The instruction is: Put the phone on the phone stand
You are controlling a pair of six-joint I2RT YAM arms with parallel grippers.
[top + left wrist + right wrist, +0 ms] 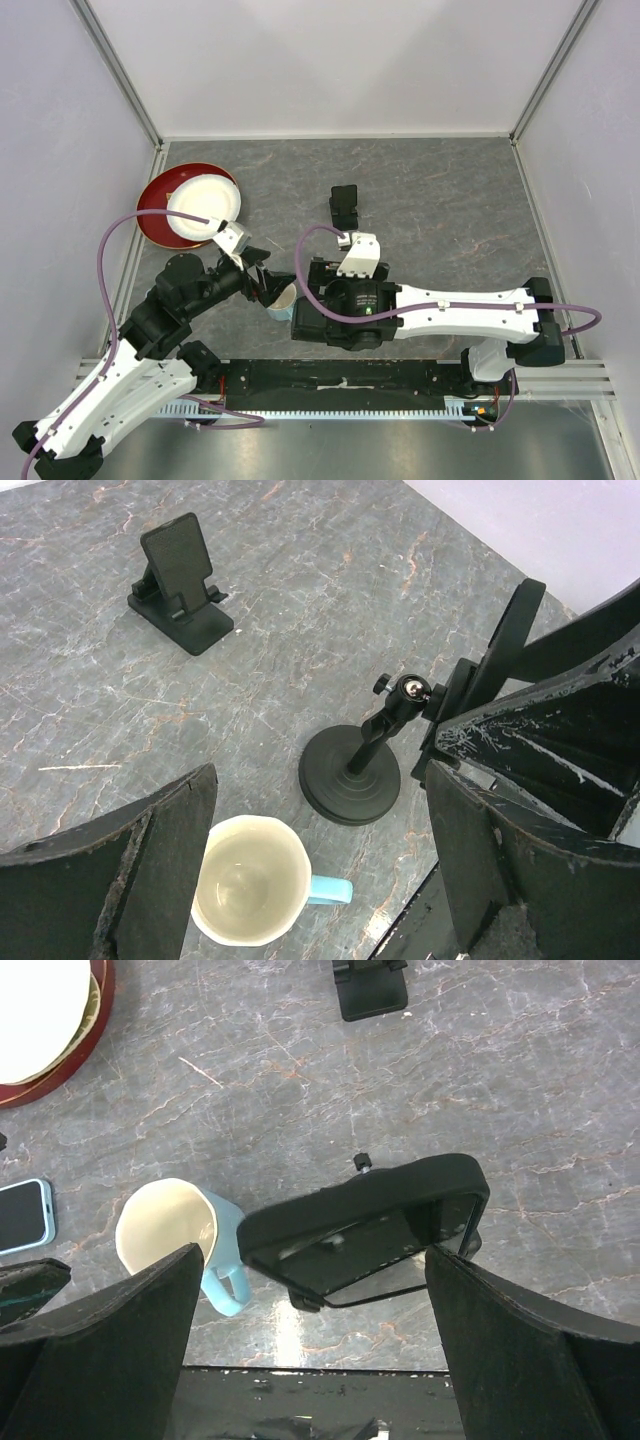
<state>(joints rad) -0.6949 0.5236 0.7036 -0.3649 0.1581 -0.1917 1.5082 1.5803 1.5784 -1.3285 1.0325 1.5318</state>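
Note:
The phone [22, 1216], dark-screened in a light blue case, lies flat on the table at the left edge of the right wrist view; my left arm hides it in the top view. A small black folding phone stand [343, 205] stands mid-table, empty [180, 580]. A second black stand with a round base [350, 776] carries a tilted black rectangular panel [365, 1225]. My left gripper [320, 780] is open above a cream mug [248, 880]. My right gripper [315, 1255] is open, hovering over the panel. Both grippers are empty.
The cream mug with a blue handle [285, 300] sits between the two grippers near the front edge. A red plate holding a white bowl [190, 205] is at the far left. The black front rail [340, 380] runs along the near edge.

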